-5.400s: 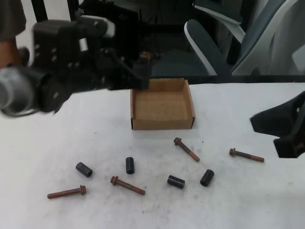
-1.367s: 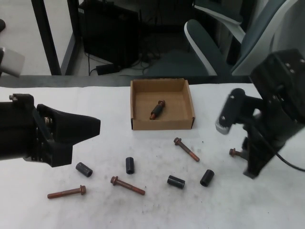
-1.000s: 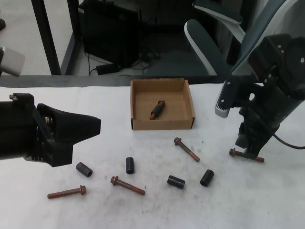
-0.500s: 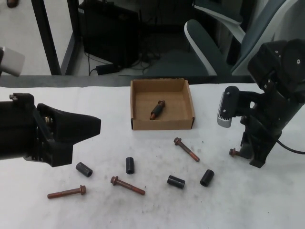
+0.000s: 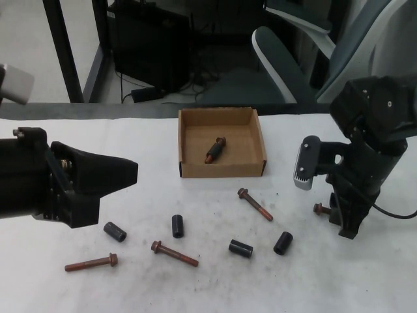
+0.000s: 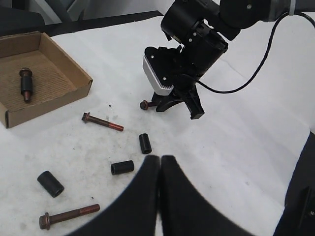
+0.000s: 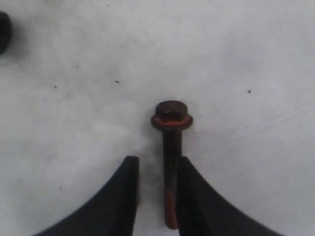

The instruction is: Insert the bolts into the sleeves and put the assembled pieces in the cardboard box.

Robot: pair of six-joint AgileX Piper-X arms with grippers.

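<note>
My right gripper (image 7: 157,160) is down at the bench with its fingers open to either side of a rusty bolt (image 7: 171,142). The shank lies against one finger and a gap shows at the other. From above, that bolt's head (image 5: 317,208) pokes out beside the right arm (image 5: 365,150). My left gripper (image 6: 160,158) is shut and holds nothing, hovering over the left part of the bench. The cardboard box (image 5: 189,166) holds one assembled bolt and sleeve (image 5: 215,150). Loose bolts (image 5: 254,203) (image 5: 174,253) (image 5: 91,263) and several black sleeves (image 5: 283,243) (image 5: 240,248) (image 5: 178,226) lie in front of the box.
Another sleeve (image 5: 115,231) lies near the left arm (image 5: 71,186). An office chair (image 5: 293,59) stands behind the bench's far edge. White bench surface (image 5: 365,280) stretches out to the right of the scattered parts.
Five seconds ago the left arm was over an empty box; an assembled piece now lies in it. The right arm has come down over the rightmost bolt, covering its shank.
</note>
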